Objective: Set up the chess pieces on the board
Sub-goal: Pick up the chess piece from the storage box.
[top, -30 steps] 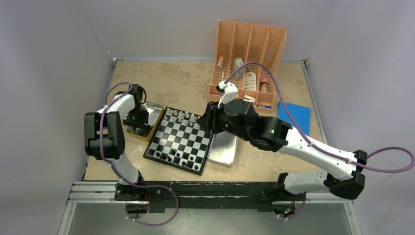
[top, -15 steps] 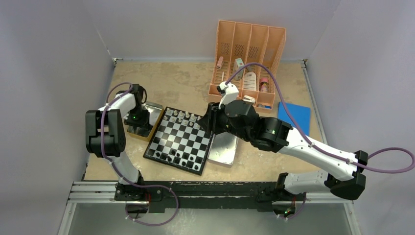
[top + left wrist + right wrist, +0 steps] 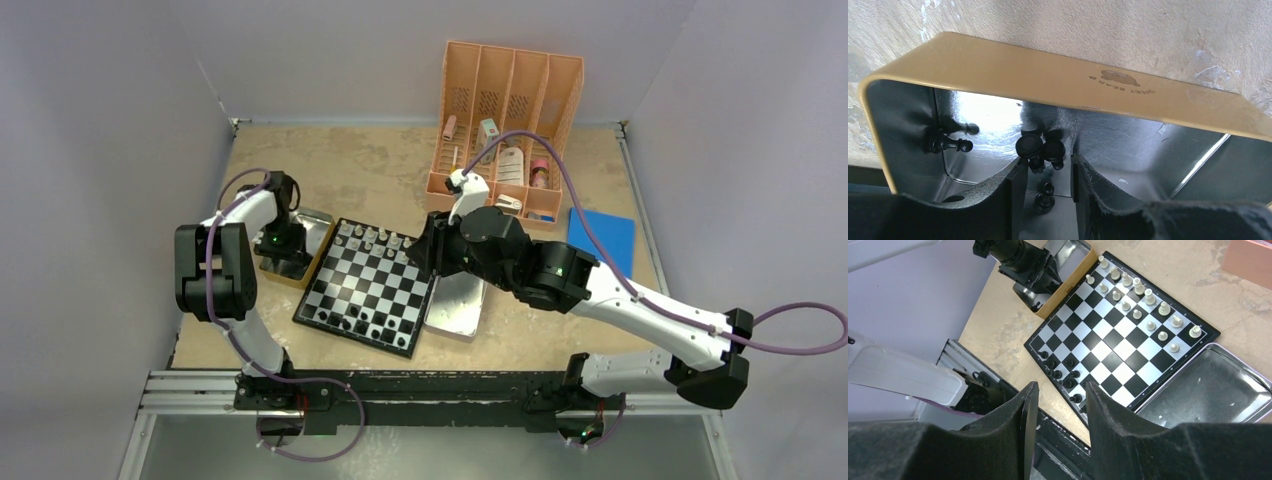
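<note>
Right claw point(image 3: 1058, 390) nudged slightly right, jaws apart and empty above the board's far right corner, left claw point(image 3: 1048, 165) parted inside the gold tin point(image 3: 1048, 75), black pawn point(image 3: 1044, 196) standing loose between its fingers, two black pieces point(image 3: 1030, 147) just past the tips

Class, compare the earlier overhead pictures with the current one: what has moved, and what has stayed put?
The right gripper has edged slightly right, by the far right corner of the board. Nothing was grasped or released; both grippers are open. The left gripper stays down in the tin, and the chess pieces on the board have not moved.
</note>
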{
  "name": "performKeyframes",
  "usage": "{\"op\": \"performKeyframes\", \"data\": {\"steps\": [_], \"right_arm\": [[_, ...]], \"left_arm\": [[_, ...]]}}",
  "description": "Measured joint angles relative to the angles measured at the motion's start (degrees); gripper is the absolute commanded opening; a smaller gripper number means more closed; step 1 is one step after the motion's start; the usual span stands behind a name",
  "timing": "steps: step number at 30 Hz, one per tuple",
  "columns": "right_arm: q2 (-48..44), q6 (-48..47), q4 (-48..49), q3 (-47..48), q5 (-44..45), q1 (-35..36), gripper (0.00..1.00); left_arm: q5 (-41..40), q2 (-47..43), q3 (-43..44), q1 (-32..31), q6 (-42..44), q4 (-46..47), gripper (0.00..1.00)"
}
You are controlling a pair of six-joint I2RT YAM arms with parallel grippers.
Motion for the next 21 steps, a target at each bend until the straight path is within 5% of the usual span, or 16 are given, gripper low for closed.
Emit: {"op": "performKeyframes", "data": {"steps": [8,21], "right_arm": [[-0.98,0.42,-0.07,-0.66,0.2,0.0,0.42],[-1.38,0.48,-0.04,-0.68,1.01,0.0,0.42]], "left_arm": [[0.11,0.0,0.22,0.0,-0.22,-0.55,0.32],[-2.23,0.0,0.22,0.0,-0.39,-1.86,0.38]]}}
